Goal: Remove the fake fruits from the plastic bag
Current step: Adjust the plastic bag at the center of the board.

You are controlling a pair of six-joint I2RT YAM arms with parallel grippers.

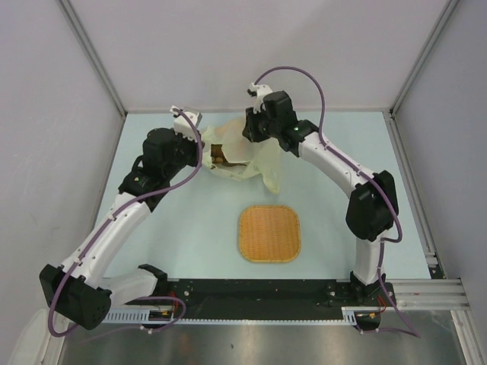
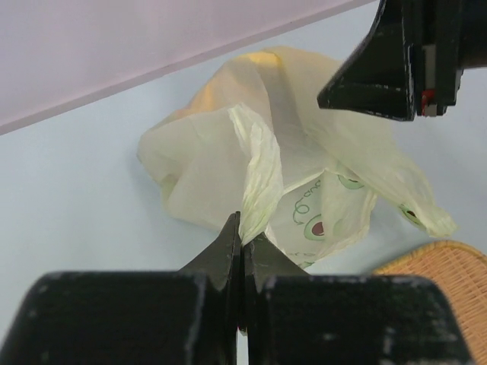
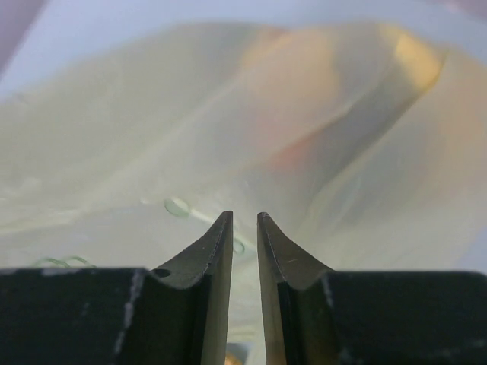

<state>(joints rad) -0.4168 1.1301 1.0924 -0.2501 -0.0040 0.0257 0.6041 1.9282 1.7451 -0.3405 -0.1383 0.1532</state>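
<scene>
The plastic bag (image 1: 255, 160) lies crumpled at the back middle of the table, pale yellow-green with green print. My left gripper (image 2: 243, 228) is shut on a twisted strip of the bag (image 2: 259, 167) and sits at the bag's left side (image 1: 199, 143). My right gripper (image 3: 243, 217) hovers just over the bag's top (image 1: 248, 135), jaws a narrow gap apart with only the bag's film (image 3: 228, 114) showing behind them. The fake fruits are inside the bag: a brown piece (image 1: 218, 154) shows at its mouth, and orange and yellow tints (image 3: 304, 84) glow through the film.
A square woven orange basket (image 1: 269, 233) lies on the table in front of the bag, and its corner (image 2: 449, 266) shows in the left wrist view. Grey walls close the table at the back and sides. The right gripper's black body (image 2: 388, 61) hangs above the bag.
</scene>
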